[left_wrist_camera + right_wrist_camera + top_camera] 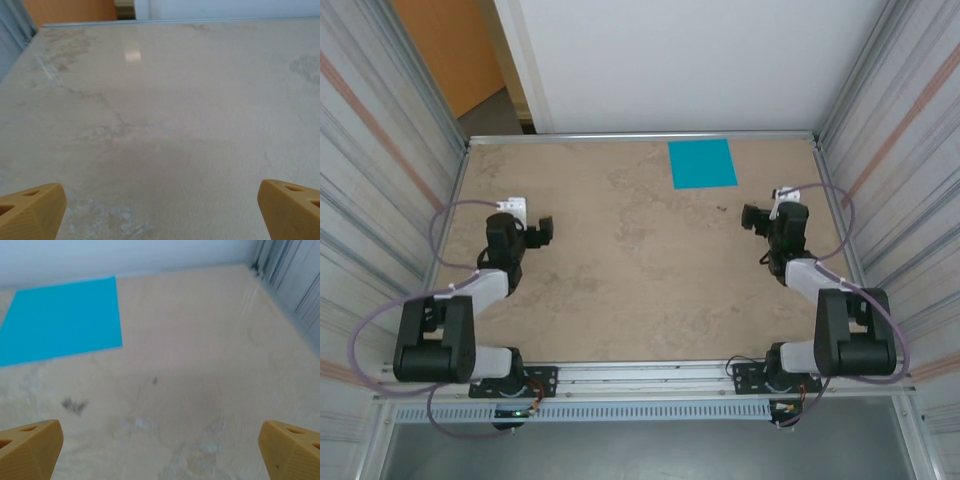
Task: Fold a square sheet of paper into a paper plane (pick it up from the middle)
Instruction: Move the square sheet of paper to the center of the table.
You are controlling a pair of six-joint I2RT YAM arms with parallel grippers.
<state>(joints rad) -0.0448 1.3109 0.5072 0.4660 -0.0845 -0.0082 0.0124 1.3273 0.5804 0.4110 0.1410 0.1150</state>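
The square sheet of paper (702, 163) is plain teal-blue and lies flat and unfolded on the table near the back edge, right of centre. In the right wrist view the sheet (62, 320) sits at the upper left, well ahead of the fingers. My right gripper (752, 217) hovers near the table's right side, below and to the right of the sheet, open with nothing between its fingertips (30, 447). My left gripper (542, 231) stands open on the left side, far from the paper, over bare table, with yellow fingertips (30, 210) wide apart.
The beige marbled table (620, 260) is fenced by corrugated metal walls left and right and a white panel at the back. A metal rail runs along the near edge by the arm bases. A small dark smudge (74, 405) marks the table ahead of the right gripper.
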